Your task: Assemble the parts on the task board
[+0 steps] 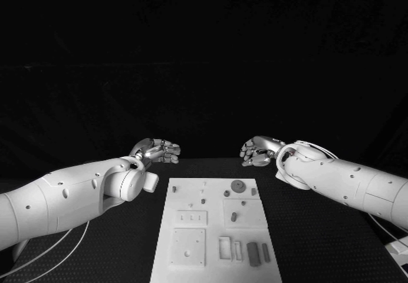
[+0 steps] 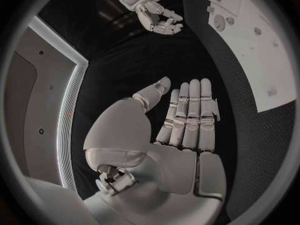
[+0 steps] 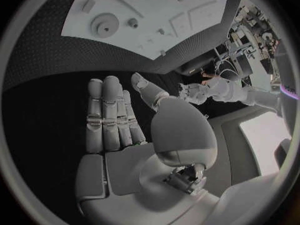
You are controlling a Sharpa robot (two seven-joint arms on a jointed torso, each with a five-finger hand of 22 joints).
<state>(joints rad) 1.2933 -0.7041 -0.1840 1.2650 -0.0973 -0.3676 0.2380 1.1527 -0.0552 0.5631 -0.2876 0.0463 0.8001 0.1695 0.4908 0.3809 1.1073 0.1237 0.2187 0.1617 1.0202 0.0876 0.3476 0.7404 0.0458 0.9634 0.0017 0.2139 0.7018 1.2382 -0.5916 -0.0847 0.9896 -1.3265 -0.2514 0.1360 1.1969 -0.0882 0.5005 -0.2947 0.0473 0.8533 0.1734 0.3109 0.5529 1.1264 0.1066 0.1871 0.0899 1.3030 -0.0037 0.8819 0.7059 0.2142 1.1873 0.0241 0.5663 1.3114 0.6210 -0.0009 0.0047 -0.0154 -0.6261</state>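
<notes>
The white task board (image 1: 213, 274) lies in the middle of the black table, its far edge below both hands. Grey parts rest on it: a round disc (image 1: 240, 187) near the far right corner, a short peg (image 1: 234, 217) mid-board and two long bars (image 1: 252, 253) at the near right. My left hand (image 1: 160, 150) hovers past the board's far left corner, and my right hand (image 1: 259, 150) past its far right corner. Each palm is empty, with straight fingers (image 2: 190, 115) (image 3: 106, 115) and the thumb apart. The board (image 2: 250, 60) (image 3: 150, 7) and disc (image 3: 104, 24) lie nearer to me than the fingertips.
A thin cable (image 1: 51, 253) trails over the table at the near left. A small white object (image 1: 398, 247) sits at the near right corner. Black matting runs along both sides of the board. The left wrist view catches my right hand (image 2: 159, 20); the right wrist view catches my left hand (image 3: 194, 92).
</notes>
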